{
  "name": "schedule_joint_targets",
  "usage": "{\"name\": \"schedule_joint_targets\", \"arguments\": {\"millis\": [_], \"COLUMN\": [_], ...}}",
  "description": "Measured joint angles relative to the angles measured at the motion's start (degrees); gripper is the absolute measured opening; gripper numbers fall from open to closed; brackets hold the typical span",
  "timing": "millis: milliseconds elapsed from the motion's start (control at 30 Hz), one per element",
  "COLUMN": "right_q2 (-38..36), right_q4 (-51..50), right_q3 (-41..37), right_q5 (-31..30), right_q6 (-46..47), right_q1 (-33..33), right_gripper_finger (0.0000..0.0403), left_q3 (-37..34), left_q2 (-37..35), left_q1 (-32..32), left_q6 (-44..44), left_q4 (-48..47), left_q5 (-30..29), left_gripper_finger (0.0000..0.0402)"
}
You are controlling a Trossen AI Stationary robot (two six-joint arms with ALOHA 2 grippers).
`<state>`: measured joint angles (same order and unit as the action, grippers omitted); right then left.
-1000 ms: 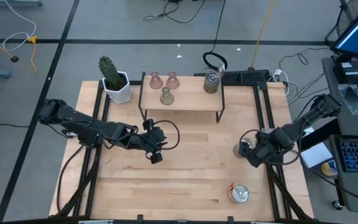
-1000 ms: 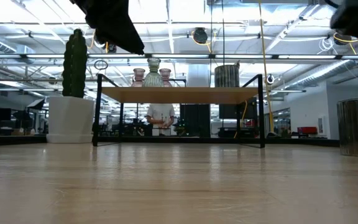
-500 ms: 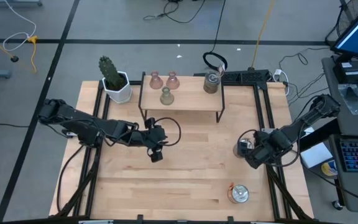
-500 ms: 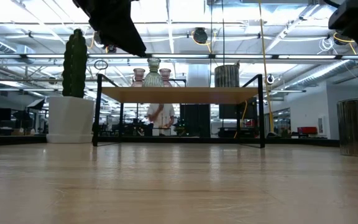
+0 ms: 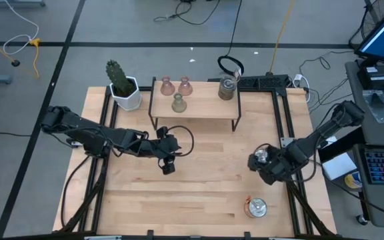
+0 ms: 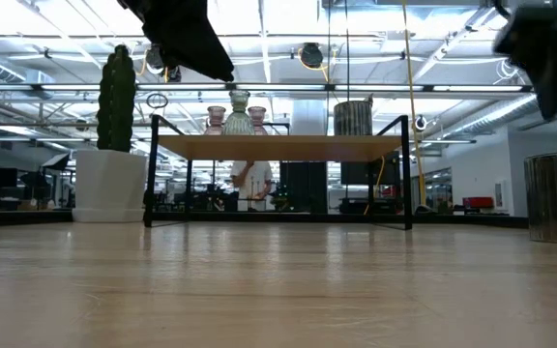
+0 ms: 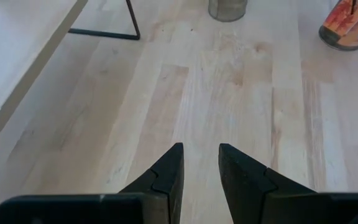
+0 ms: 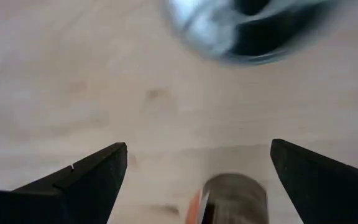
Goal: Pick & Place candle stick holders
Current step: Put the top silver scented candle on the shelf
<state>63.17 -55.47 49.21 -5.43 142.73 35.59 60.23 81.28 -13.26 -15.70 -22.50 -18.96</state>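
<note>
Pale plank table [image 5: 205, 193], shiny round silver holder [image 5: 262, 156], cone-shaped pink glass [image 5: 167, 85].

Two dark jointed arms trail black cables and end in wedge-shaped black fingers [image 7: 166, 177].

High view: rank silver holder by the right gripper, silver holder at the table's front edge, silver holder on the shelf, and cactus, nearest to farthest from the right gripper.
From the right gripper:
1. Silver holder beside the gripper, right side of the table.
2. Silver holder at the front edge, right.
3. Silver holder on the shelf, its right end.
4. Cactus, back left corner.
</note>
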Motion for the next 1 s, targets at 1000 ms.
{"name": "schedule_joint_targets", "arguments": {"millis": [1000], "right_q2": [0.6], "right_q4": [-25.4], "right_q3": [4.6], "right_q5": [6.9], "right_q6": [10.9], "right_q1": [-2.7], "right_gripper_finger": [0.0389], "left_q3": [0.0], "left_q2": [0.0], "left_q1": [2.0], "left_q6": [-0.9], "left_q4": [-0.4], "left_q5": [1.1], "left_gripper_finger": [0.0104]}}
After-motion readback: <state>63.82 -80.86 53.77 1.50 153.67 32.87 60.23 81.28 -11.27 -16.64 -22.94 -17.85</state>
